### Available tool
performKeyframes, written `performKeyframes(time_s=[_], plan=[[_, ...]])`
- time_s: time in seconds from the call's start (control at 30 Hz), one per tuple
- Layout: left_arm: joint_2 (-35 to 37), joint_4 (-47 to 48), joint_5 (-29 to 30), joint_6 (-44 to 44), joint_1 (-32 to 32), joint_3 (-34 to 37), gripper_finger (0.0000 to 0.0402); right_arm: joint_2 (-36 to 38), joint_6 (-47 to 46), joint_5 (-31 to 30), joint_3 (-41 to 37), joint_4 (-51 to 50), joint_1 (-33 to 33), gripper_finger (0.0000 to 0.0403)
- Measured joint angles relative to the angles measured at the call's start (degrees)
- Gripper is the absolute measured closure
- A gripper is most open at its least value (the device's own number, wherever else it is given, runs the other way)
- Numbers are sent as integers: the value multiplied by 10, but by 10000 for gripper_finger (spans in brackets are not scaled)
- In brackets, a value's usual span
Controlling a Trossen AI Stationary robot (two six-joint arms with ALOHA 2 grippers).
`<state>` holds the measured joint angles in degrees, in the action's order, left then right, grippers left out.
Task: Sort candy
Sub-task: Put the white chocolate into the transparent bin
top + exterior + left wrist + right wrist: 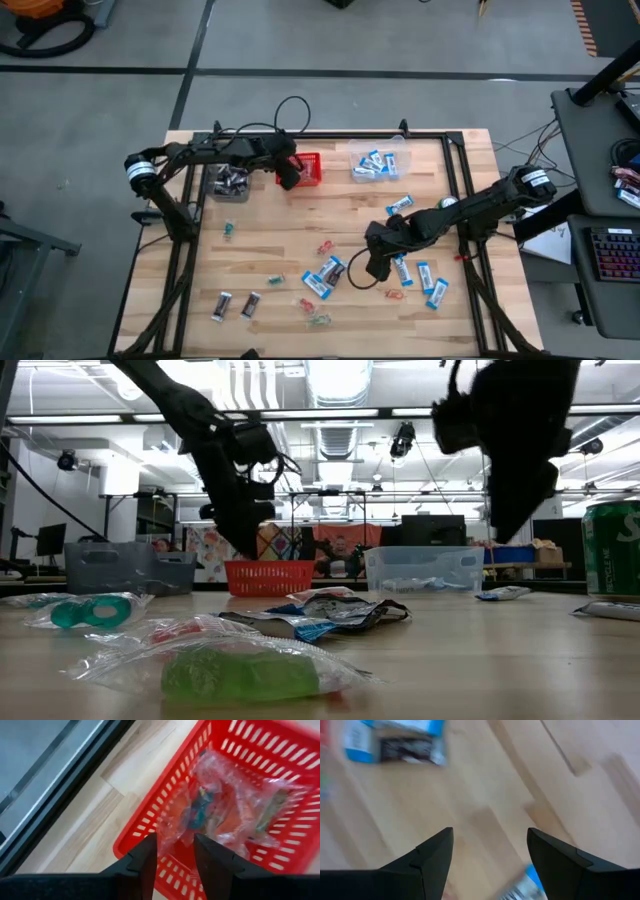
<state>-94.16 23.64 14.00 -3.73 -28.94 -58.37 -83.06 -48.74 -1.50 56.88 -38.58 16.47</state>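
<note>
Candy lies scattered on the near half of the wooden table: blue-and-white packets, dark mini bars and small twist-wrapped pieces. My left gripper hangs open just above the near rim of the red mesh basket, which holds clear-wrapped sweets. My right gripper stands open above bare wood in the middle of the candy, pointing down, with a blue-and-white packet close below it and a dark bar farther off. Nothing sits between its fingers.
A grey bin with dark bars stands left of the basket, and a clear bin with blue-and-white packets stands to its right. A green can stands at the right. Black frame rails run along the table's edges.
</note>
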Motion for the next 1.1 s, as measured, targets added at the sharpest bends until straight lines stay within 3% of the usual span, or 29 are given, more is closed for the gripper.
performKeyframes(time_s=[0.1, 0.3, 0.5, 0.57, 0.77, 0.87, 1.1], plan=[[20, 4, 0, -5, 16, 0, 290, 8, -21, -26, 0, -62, 0, 158], [72, -4, 0, -39, 86, 0, 290, 11, -51, -135, 0, -147, -19, 158], [110, -27, 5, -43, 186, 4, 290, 9, -22, -151, -7, -150, -84, 158], [116, -31, 9, -43, 220, 4, 290, 9, 24, -151, -10, -153, -109, 158], [118, -32, 25, -43, 301, 3, 290, 2, 341, -133, -17, -153, -153, 164], [118, -32, 26, -44, 324, 3, 290, -8, 453, -133, -22, -153, -164, 174], [118, -41, 54, -39, 337, 3, 290, -60, 548, -136, -28, -152, -194, 195]])
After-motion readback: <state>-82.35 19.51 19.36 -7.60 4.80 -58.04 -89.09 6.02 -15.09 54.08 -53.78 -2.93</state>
